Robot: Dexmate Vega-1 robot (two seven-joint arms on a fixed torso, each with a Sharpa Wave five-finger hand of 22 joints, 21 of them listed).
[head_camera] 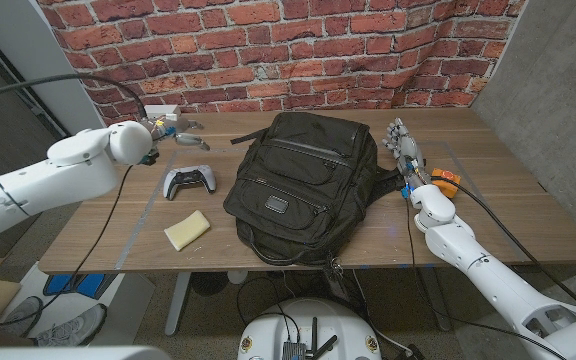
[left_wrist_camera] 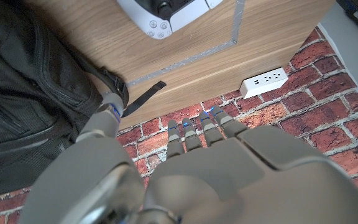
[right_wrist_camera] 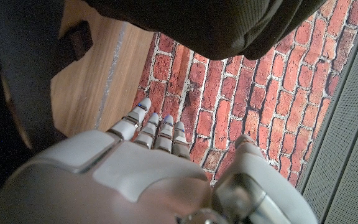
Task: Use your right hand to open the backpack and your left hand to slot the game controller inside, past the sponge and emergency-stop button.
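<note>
Backpack (head_camera: 303,190) closed, mid-table. Game controller (head_camera: 189,181) at its nine o'clock; sponge (head_camera: 187,229) near, at seven. Right hand (head_camera: 403,143) at three — fingers apart, empty. Left hand (head_camera: 171,131) at ten, likewise empty.

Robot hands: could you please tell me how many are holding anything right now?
0. The left hand hovers open above the table's far left, beyond the game controller. The right hand stands open just right of the backpack, holding nothing.
</note>
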